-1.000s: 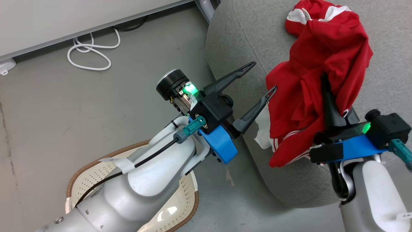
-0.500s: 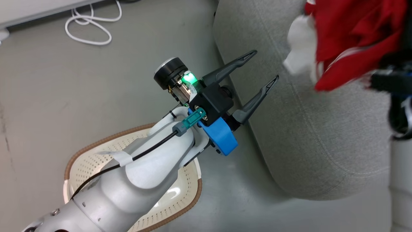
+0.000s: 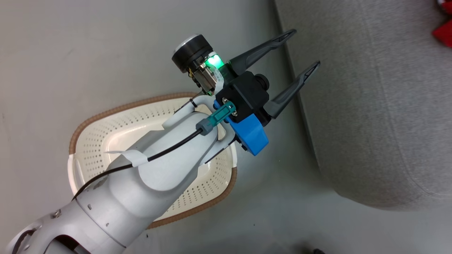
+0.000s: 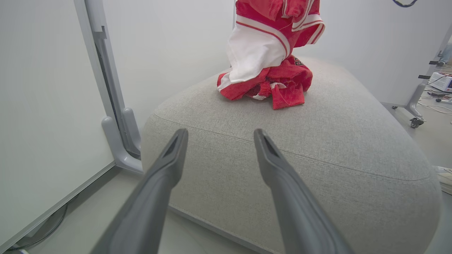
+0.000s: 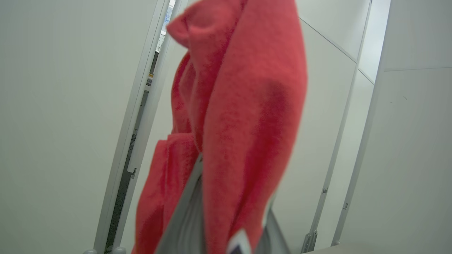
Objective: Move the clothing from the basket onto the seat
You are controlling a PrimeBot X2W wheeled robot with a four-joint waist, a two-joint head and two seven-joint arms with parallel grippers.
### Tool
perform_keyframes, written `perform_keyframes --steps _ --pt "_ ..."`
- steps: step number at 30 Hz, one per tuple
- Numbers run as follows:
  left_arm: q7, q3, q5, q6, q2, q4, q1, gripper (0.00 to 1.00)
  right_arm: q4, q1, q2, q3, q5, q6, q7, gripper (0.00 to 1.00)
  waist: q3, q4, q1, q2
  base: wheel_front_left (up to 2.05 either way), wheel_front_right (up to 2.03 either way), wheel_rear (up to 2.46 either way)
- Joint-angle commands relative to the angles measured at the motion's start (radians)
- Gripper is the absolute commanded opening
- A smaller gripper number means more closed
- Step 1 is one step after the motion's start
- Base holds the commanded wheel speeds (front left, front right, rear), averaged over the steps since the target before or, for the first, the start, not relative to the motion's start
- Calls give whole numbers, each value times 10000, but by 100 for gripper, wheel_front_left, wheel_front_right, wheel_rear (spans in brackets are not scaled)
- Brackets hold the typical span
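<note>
I read right gripper [image 5: 231, 225] clamped on clothing [image 5: 247, 106], fabric draped over fingers [image 5: 187, 218], above seat [image 4: 317, 148]; left gripper [image 3: 305, 48] spread, empty, beside seat.

Bare seat [image 4: 317, 151] front — clothing [image 4: 282, 83] beyond

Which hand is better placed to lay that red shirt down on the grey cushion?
The right. The right hand is shut on the clothing, which hangs over the seat. The left hand is open and empty, pointing at the seat's side.
</note>
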Motion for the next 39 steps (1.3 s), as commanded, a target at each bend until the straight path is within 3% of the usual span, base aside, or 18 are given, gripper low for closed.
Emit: perform_keyframes --steps 1,6,17,22,23,24,25,26,39 --pt "-34 43 49 -8 52 15 -156 100 235 -137 -117 -129 74 2 -38 0 481 280 -1 0 0 0 0" --pt "-39 38 128 -8 125 53 -341 100 1771 87 -479 -467 194 2 -39 0 956 398 -1 0 0 0 0" --pt "-46 56 107 -7 231 68 -397 100 4822 460 -17 -339 119 2 -36 0 1141 439 -1 0 0 0 0" --pt "-47 112 87 39 275 21 -233 100 5477 189 0 -166 40 2 -36 0 1092 475 -1 0 0 0 0" --pt "-48 128 80 40 286 24 -196 100 5538 157 9 -143 12 2 -36 19 1057 475 -1 0 0 0 0" --pt "-48 139 75 44 294 31 -161 100 5551 143 17 -142 0 2 -36 50 1009 473 -1 0 0 0 0" --pt "-48 163 70 61 283 31 -133 100 5526 150 39 -114 -52 2 -36 91 951 465 -1 0 0 0 0" --pt "-48 186 61 73 271 21 -107 100 5498 166 65 -80 -98 2 -36 100 889 461 -1 0 0 0 0" --pt "-47 847 10 180 238 -151 1024 100 3518 2975 831 482 -404 2 -38 100 -976 454 -1 0 0 0 0"
